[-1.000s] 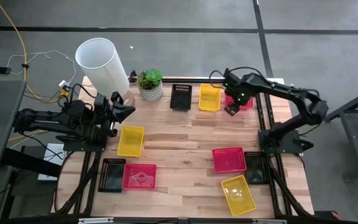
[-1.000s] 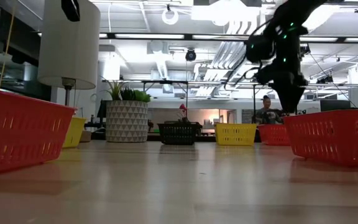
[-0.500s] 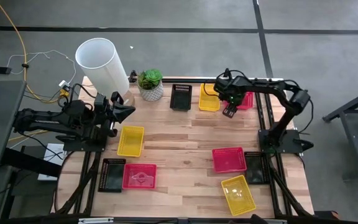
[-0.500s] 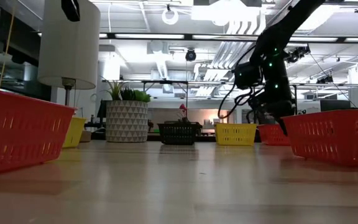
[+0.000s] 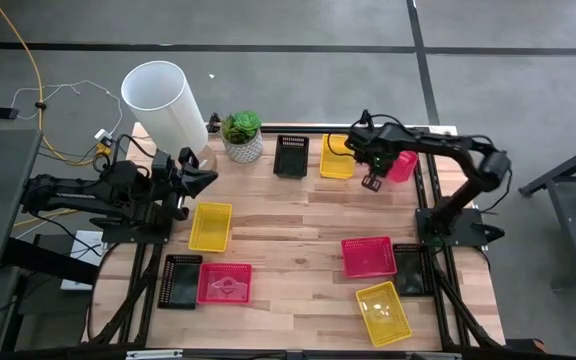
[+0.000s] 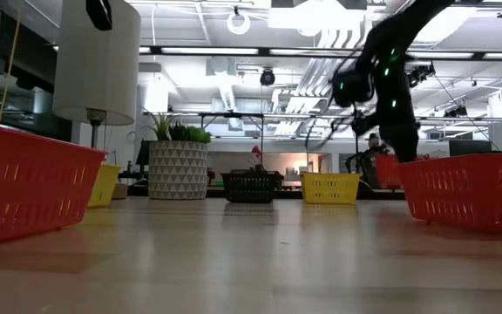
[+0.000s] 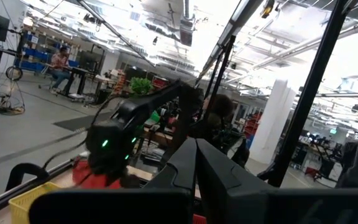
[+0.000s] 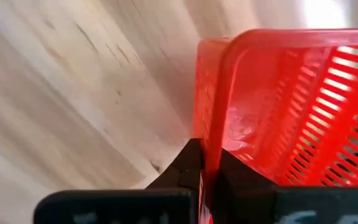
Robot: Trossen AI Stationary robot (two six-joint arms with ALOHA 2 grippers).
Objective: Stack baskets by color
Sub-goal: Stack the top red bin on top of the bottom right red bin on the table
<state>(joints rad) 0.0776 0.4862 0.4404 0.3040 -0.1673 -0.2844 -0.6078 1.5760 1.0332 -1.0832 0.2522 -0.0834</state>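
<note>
A: At the worktop's (image 5: 298, 225) far right corner, what is happening?

B: Right gripper (image 5: 373, 180) pinches the rim of a pink-red basket (image 5: 401, 165), tilted up off the wood; left gripper (image 5: 206, 178) waits pressed together; next, likely carry it onto the near pink-red basket (image 5: 368, 256)

Pink-red basket (image 5: 401, 165), yellow basket (image 5: 211, 226), black basket (image 5: 290, 156), white cylinder (image 5: 163, 102)
</note>
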